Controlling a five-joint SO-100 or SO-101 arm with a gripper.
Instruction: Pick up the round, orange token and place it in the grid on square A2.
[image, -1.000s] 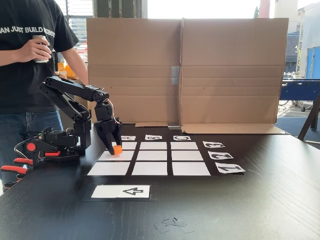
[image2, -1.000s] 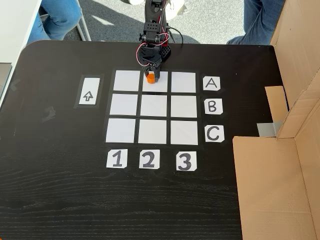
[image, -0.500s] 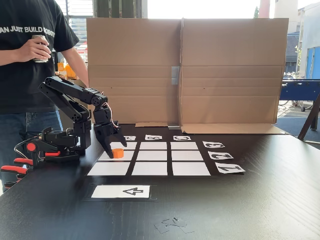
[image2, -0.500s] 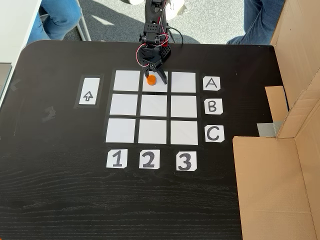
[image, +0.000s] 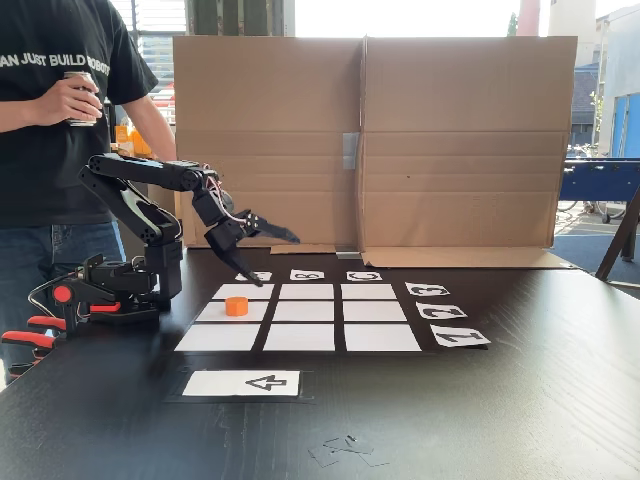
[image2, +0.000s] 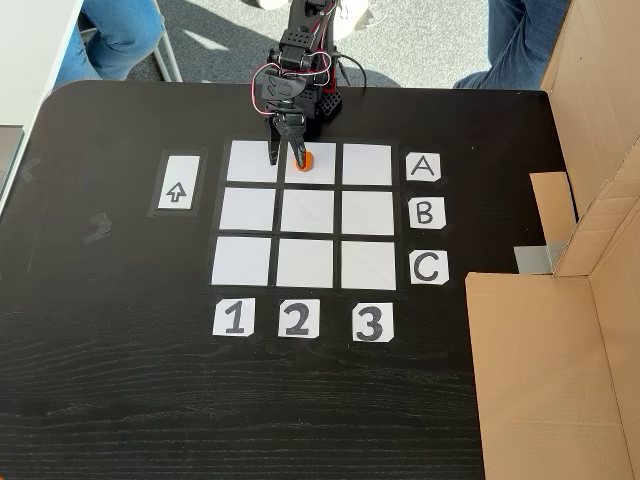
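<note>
Both fixed views: token (image: 236, 306) upright on square A2 (image2: 310, 172), gripper (image: 272, 258) spread above.

The arm folds up from its base, forearm level and wrist bent down and forward, with the gripper (image: 272, 259) raised in the air, its 2 fingers spread wide apart and holding nothing, one pointing outward, the other slanting downward.

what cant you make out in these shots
- Token, overhead fixed view: its near edge is covered by the end effector.
- Square A2, same view: partly covered by the end effector and token.
- Letter cards, side fixed view: too small and foreshortened to read.
</note>
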